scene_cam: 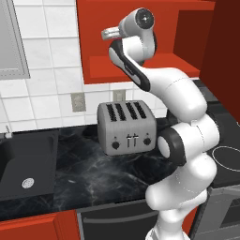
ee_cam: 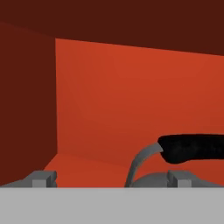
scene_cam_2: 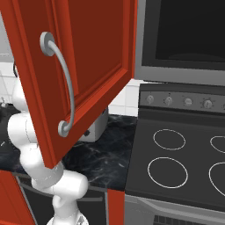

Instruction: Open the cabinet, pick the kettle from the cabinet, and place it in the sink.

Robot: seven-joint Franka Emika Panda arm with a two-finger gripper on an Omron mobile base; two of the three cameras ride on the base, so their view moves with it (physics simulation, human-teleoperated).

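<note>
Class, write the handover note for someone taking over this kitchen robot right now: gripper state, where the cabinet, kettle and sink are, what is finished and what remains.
Gripper: open, holding nothing, inside the cabinet, its fingers either side of the view's bottom.
Cabinet: door swung open, done.
Kettle: inside the cabinet, close ahead of the hand and off to one side; its black-topped handle shows, not yet gripped.
Sink: at the counter's left, left of the toaster, basin holds only its drain.
Left: close on the kettle handle, lift it out, carry it to the sink, set it down.
</note>
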